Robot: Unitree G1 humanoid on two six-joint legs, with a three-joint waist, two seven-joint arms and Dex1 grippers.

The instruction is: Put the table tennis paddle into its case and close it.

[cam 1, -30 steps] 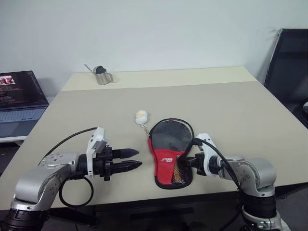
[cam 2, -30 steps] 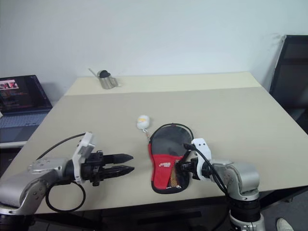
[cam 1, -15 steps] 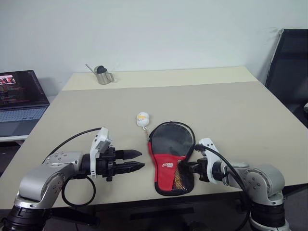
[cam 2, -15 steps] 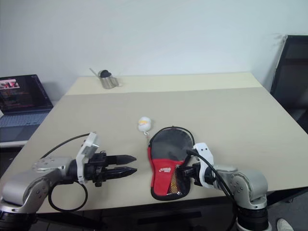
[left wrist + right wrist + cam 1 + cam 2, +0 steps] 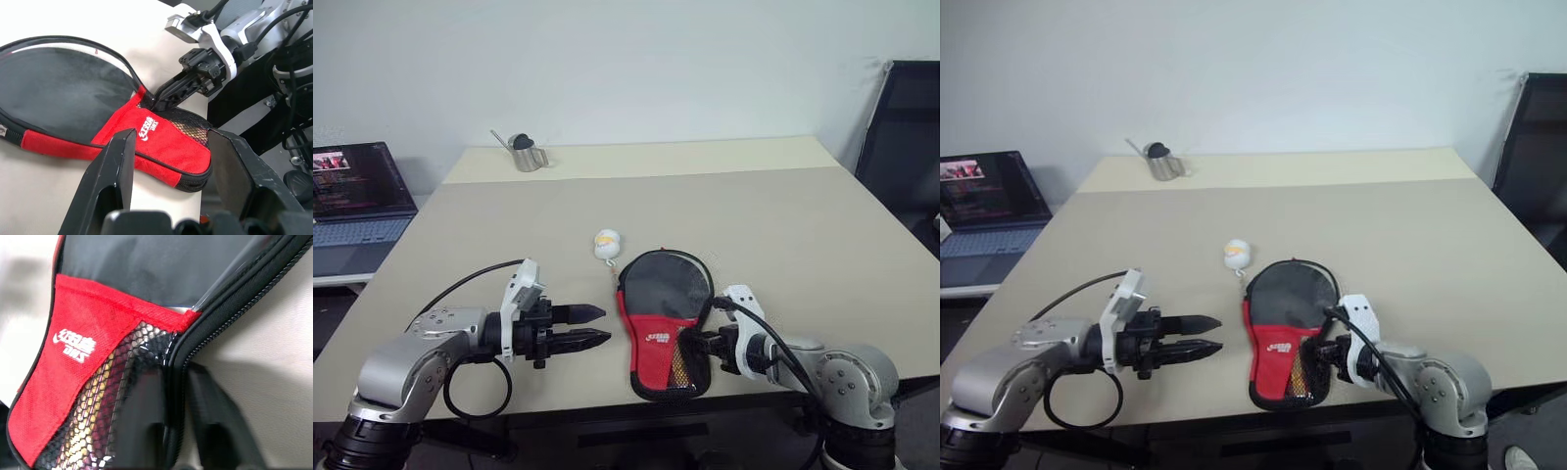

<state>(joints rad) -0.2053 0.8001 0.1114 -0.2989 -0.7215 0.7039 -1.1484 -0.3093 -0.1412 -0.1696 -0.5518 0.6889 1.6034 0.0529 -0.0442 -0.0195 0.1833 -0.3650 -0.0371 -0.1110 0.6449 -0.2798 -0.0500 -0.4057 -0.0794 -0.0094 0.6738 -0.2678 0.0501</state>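
Right gripper [image 5: 697, 345] has loosened, fingers now astride the case's [image 5: 662, 318] zipped edge.
Case lies shut; left gripper [image 5: 595, 327], at its 9 o'clock, is parted, empty.

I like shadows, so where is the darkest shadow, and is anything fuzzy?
In the right wrist view, the right hand is fuzzy and dark, with a soft shadow on the table beside the case. The left eye view looks evenly lit, with faint shadows.
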